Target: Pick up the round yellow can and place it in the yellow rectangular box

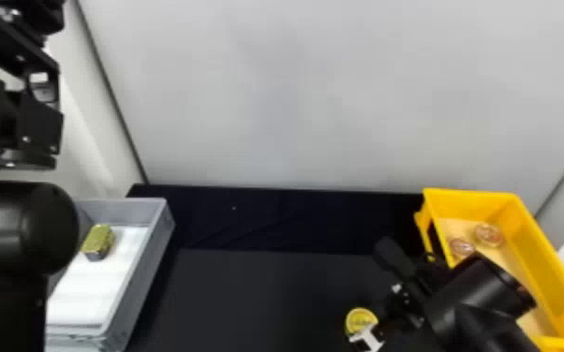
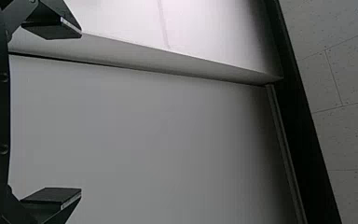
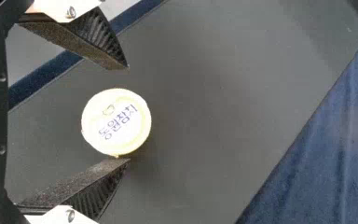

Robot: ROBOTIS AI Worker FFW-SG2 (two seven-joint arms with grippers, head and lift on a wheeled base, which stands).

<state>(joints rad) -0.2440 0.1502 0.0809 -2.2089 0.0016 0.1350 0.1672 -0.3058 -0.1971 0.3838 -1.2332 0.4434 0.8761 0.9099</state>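
Note:
The round yellow can (image 1: 360, 319) lies flat on the dark table in the head view, close beside my right gripper (image 1: 400, 302). In the right wrist view that gripper (image 3: 128, 113) is open, and the can (image 3: 116, 122) sits between its two fingers, nearer to one fingertip, with a gap at the other. The yellow rectangular box (image 1: 541, 262) stands at the right, partly covered by my right arm. My left arm (image 1: 9, 224) is raised at the left edge; its gripper (image 2: 81, 112) is open with nothing between the fingers.
Two small round items (image 1: 488, 235) lie inside the yellow box. At the left stands a grey bin (image 1: 147, 267) with a white liner and a gold-topped block (image 1: 98, 241) in it. A pale wall (image 1: 285, 93) rises behind the dark table (image 1: 257, 299).

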